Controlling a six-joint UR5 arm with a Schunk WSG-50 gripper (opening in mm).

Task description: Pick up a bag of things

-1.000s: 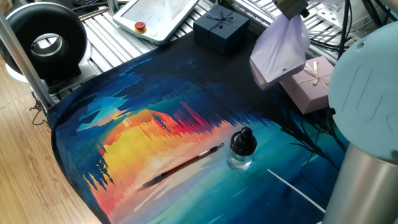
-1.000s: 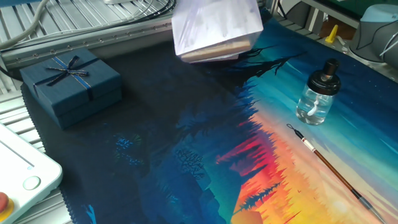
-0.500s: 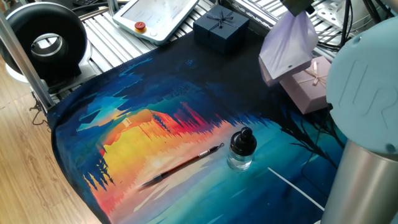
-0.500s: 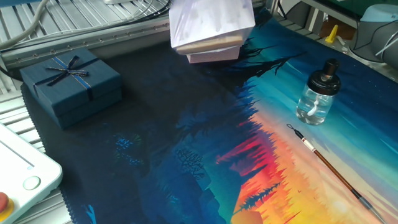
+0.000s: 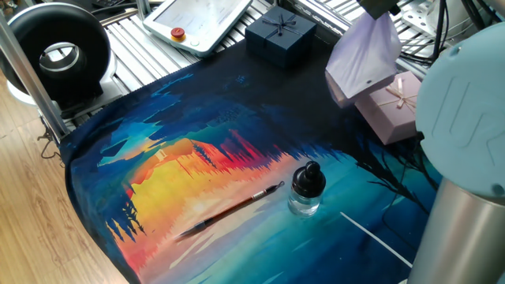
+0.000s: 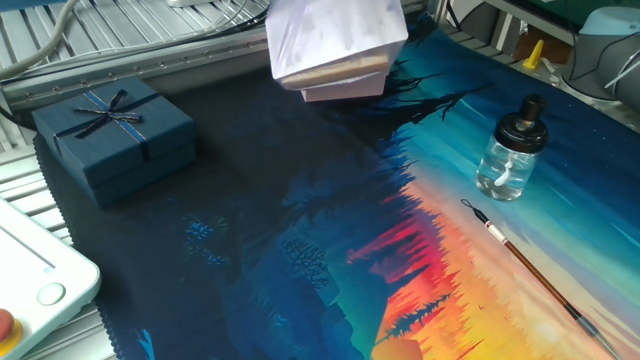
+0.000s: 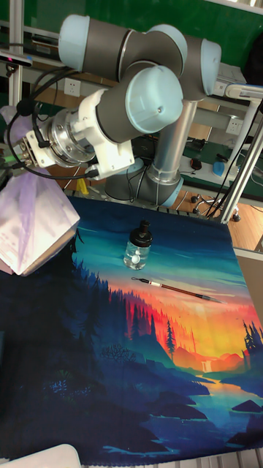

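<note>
Pale-lilac translucent plastic bag (image 5: 361,61) with a whitish block inside hangs clear of the painted sunset-landscape mat (image 5: 213,170), its knotted top pinched in the two-finger gripper (image 7: 10,170), and it's hovering just above the solid pink ribbon-tied gift box (image 5: 392,106); off to that pink box's side sits the dark navy gift box (image 6: 113,135), with the clear glass bottle (image 6: 511,150) and thin paintbrush (image 6: 530,268) well apart

One fixed view: high, from beside the arm base (image 5: 465,158), facing across the painted mat (image 5: 237,158). Other fixed view: low, close, from the opposite side. Tall view: frontal, facing the arm. Shared: ink bottle (image 5: 306,189), brush (image 6: 525,262).
</note>
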